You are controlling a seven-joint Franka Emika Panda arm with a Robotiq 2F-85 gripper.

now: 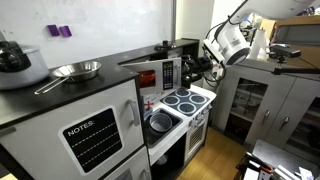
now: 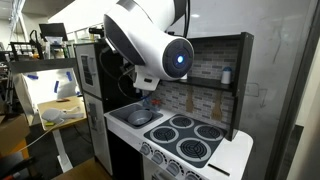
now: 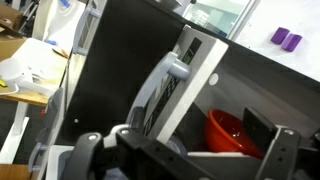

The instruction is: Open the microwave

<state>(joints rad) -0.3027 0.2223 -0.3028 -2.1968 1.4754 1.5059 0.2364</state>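
Black two-finger gripper (image 3: 185, 155) spread wide before the small white-framed toy microwave (image 1: 166, 75); nothing held.
Microwave sits at the back of the play kitchen, near the black four-burner stove top (image 1: 187, 98). Wrist view: dark-windowed door ajar, grey bar handle (image 3: 170, 70) beyond the fingertips, apart from them; red bowl-shaped thing (image 3: 230, 130) visible inside.

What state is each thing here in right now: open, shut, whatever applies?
Microwave: door partly open.
Tool: open, holding nothing.
NOTES door: shut.
Pan: upright on the counter, empty.
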